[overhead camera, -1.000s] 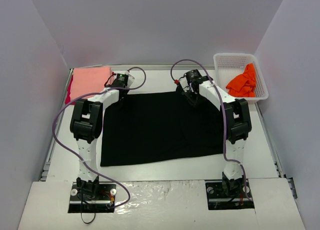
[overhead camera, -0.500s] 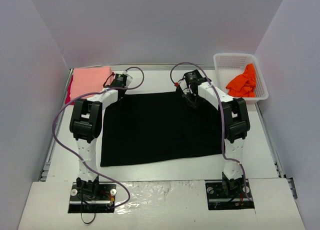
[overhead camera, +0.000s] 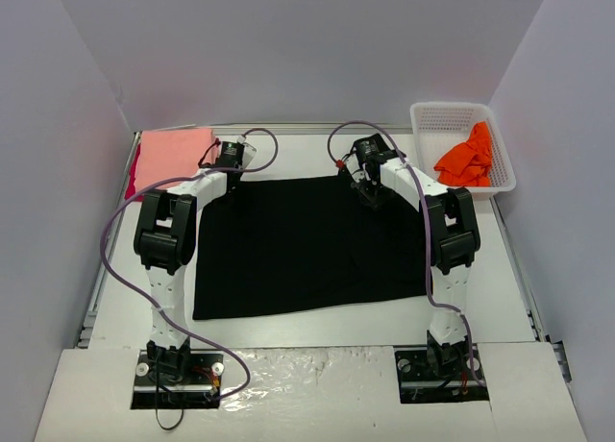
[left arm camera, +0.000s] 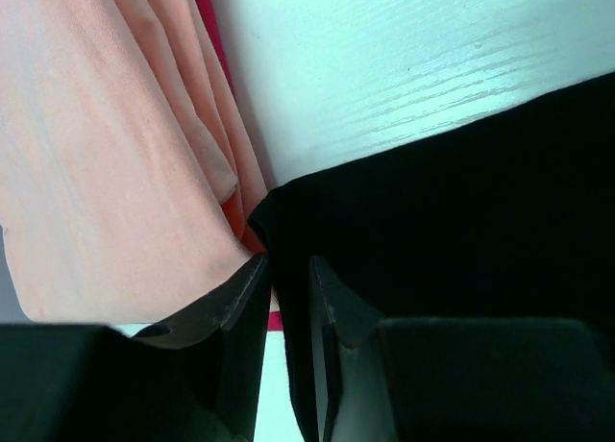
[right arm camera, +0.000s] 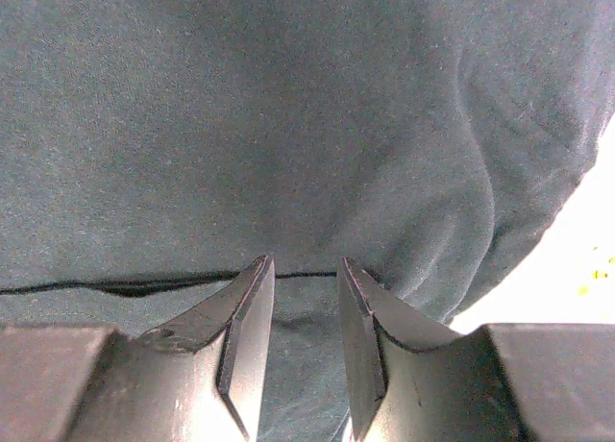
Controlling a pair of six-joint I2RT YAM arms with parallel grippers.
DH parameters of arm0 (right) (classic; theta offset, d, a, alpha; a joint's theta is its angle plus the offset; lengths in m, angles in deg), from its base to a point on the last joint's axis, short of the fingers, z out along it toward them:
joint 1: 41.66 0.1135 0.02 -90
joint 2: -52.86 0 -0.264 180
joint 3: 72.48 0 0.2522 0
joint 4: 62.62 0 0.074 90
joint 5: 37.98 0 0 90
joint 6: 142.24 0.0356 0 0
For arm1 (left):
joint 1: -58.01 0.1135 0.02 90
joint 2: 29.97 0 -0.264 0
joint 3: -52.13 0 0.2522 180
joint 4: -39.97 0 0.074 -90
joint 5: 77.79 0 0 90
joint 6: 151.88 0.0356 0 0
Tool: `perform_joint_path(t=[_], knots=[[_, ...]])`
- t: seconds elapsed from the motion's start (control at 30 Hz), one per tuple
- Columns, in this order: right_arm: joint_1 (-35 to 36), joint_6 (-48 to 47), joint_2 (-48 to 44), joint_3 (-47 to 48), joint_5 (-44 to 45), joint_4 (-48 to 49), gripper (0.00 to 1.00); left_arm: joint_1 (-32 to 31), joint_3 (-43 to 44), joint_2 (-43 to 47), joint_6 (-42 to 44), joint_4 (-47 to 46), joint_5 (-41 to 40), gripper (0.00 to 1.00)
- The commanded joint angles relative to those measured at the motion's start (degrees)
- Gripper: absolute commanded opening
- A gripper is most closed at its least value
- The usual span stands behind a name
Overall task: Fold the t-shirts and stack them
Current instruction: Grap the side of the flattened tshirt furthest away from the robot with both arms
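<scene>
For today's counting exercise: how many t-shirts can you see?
4: black spread mid-table; pink folded far left; red edge beneath it; orange in the basket. More may be hidden.

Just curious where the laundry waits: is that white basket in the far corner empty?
No, a crumpled bright orange t-shirt lies inside the white basket.

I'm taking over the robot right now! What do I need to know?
Left gripper: slightly open at the black t-shirt's far-left corner.
Right gripper: slightly open over its far edge. Neither seems to grip yet.
Done: the salmon-pink t-shirt lies folded far left on a red t-shirt.
To do: fold and stack the black one, then the orange t-shirt crumpled in the white mesh basket.
</scene>
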Motion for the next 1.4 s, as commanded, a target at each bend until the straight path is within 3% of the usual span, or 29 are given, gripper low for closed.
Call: perform_joint_path(t=[0.0, 0.23, 0.3, 0.37, 0.73, 0.97, 1.1, 1.37], knots=[[0.40, -0.65, 0.61, -0.55, 1.76, -1.32, 0.29, 0.23, 0.85, 0.67, -0.49, 1.33, 0.03, 0.22], [0.31, -0.83, 0.78, -0.90, 2.37, -0.96, 0.29, 0.23, 1.64, -0.65, 0.39, 1.06, -0.67, 0.21], [0.31, -0.83, 0.87, -0.99, 2.55, -0.88, 0.29, 0.23, 1.90, -0.74, 0.57, 1.15, -0.94, 0.15], [0.31, -0.83, 0.78, -0.99, 2.55, -0.79, 0.29, 0.23, 1.90, -0.48, 0.57, 1.24, -1.03, 0.03], [-1.97, 1.18, -1.59, 0.59, 2.46, 0.97, 0.31, 0.23, 0.24, 6.64, -0.40, 2.03, 1.52, 0.02], [-4.43, 4.00, -1.07, 9.19, -1.32, 1.85, 0.36, 0.14, -1.69, 12.52, -0.66, 4.75, 3.98, 0.02], [-6.27, 5.58, 3.84, 19.79, -1.23, 2.29, 0.39, 0.14, -3.71, 15.69, -0.57, 5.19, 5.56, 0.02], [-8.48, 10.42, 15.09, 36.52, -5.71, 2.29, 0.34, 0.05, -6.97, 20.09, -0.66, 5.72, 7.59, 0.02]])
